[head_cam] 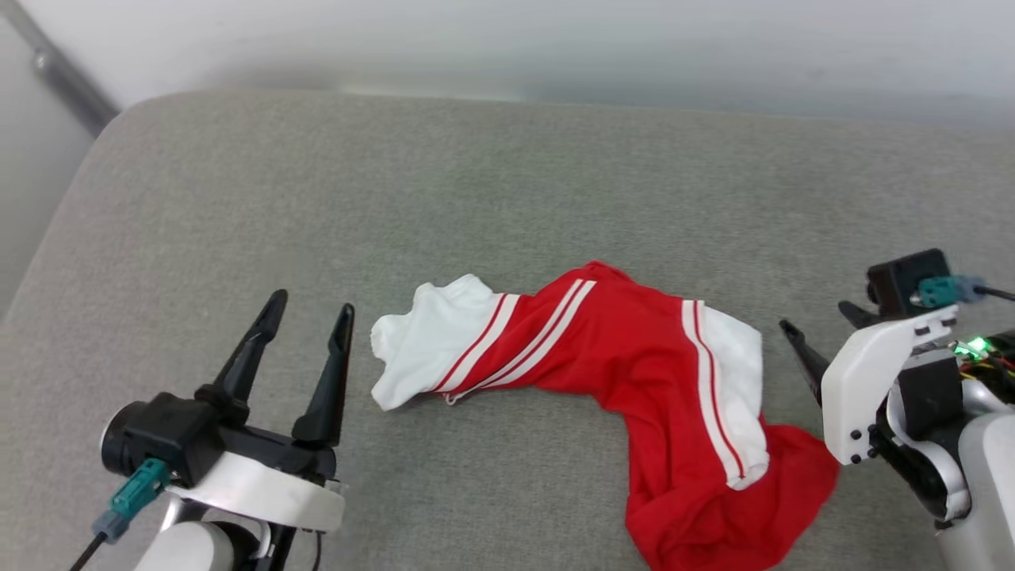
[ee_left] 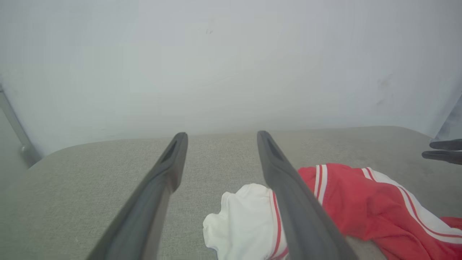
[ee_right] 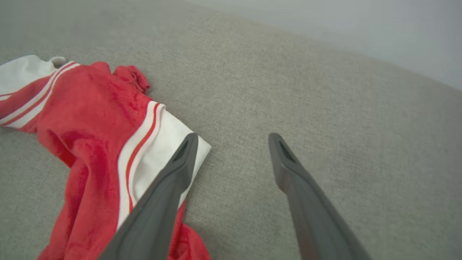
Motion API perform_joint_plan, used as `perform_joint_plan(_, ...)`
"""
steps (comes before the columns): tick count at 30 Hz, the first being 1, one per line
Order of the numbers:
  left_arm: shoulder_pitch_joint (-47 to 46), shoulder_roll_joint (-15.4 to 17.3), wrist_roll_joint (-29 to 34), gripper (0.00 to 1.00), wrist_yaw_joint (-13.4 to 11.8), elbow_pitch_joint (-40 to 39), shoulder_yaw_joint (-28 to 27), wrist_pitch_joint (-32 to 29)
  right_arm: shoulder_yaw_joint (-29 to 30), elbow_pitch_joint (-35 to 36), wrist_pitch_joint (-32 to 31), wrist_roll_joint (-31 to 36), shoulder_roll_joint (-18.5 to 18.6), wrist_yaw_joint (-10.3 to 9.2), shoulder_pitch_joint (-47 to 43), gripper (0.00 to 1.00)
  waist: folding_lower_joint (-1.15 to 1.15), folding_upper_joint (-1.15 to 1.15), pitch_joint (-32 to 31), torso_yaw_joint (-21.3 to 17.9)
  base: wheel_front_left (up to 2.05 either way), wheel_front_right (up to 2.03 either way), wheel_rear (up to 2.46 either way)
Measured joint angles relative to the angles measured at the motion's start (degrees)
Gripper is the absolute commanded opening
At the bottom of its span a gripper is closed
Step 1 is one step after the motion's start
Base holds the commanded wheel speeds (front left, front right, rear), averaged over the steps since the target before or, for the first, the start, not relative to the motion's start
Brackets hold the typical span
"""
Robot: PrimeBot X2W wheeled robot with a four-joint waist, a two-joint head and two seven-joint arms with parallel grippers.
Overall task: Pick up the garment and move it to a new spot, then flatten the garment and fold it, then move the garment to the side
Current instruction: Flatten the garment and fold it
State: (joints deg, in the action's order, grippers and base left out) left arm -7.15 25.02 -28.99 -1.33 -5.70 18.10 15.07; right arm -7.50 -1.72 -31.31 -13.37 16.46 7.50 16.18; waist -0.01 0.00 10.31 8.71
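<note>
The garment [head_cam: 626,357], red with white sleeves and red-white striped trim, lies crumpled in an arc on the grey cushion [head_cam: 507,182]. One white sleeve points left and a bunched red end lies at the lower right. My left gripper [head_cam: 311,305] is open and empty, just left of the white sleeve and apart from it. My right gripper [head_cam: 817,317] is open and empty, just right of the other white sleeve. In the left wrist view the garment [ee_left: 343,195] lies right of the left gripper [ee_left: 222,135]. In the right wrist view the garment [ee_right: 90,119] lies left of the right gripper [ee_right: 234,137].
A pale wall [head_cam: 555,40] rises behind the cushion's rounded far edge. A grey bar [head_cam: 63,79] slants down at the far left beside the cushion's left edge. The right gripper's fingertips [ee_left: 444,150] show at the right edge of the left wrist view.
</note>
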Motion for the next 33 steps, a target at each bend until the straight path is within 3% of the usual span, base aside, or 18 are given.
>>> perform_joint_plan(4, 1.08, -4.13, 3.76, 1.00, 3.27, -0.51, -2.60, 0.00, -0.74, -0.70, -10.98, -2.04, 2.60, 0.01, 2.75, 1.00, 0.01, 0.00, 1.69, 2.30, 0.00, 0.00, 0.00)
perform_joint_plan(9, 1.01, -8.27, 5.67, 1.00, 6.35, 0.56, -4.69, 0.00, -2.56, -2.81, -17.13, -3.34, 4.65, 0.01, 4.14, 1.00, 0.01, 0.00, 4.23, 5.21, 0.00, 0.00, 0.00)
perform_joint_plan(13, 0.44, -10.17, 6.89, 1.00, 7.70, 1.98, -5.45, 0.00, -4.08, -4.41, -19.82, -4.46, 5.93, 0.00, 4.03, 1.00, 0.01, 0.00, 5.92, 7.41, 0.00, 0.00, 0.00)
perform_joint_plan(21, -0.32, -12.40, 8.26, 1.00, 8.51, 3.58, -6.60, 0.00, -7.79, -4.83, -18.40, -7.60, 8.50, -0.11, 4.31, 1.00, 0.01, 0.00, 8.02, 9.24, 0.00, 0.00, 0.00)
perform_joint_plan(22, -0.44, -12.57, 8.32, 1.00, 8.59, 3.72, -6.69, 0.00, -8.31, -4.97, -18.37, -8.02, 8.84, -0.12, 4.48, 0.61, 0.01, 0.00, 8.16, 9.27, 0.00, 0.00, 0.00)
perform_joint_plan(23, -0.51, -12.67, 8.51, 1.00, 8.67, 3.85, -6.79, 0.00, -8.84, -4.99, -18.15, -8.40, 9.22, -0.13, 4.62, 0.00, 0.01, 0.00, 8.27, 9.28, 0.00, 0.00, 0.00)
perform_joint_plan(33, -0.42, -12.24, 8.68, 1.00, 8.73, 5.10, -7.08, 0.00, -11.29, -7.16, -12.61, -9.93, 9.61, 0.04, 4.72, 0.00, 0.01, 0.00, 6.26, 7.45, 0.00, 0.00, 0.00)
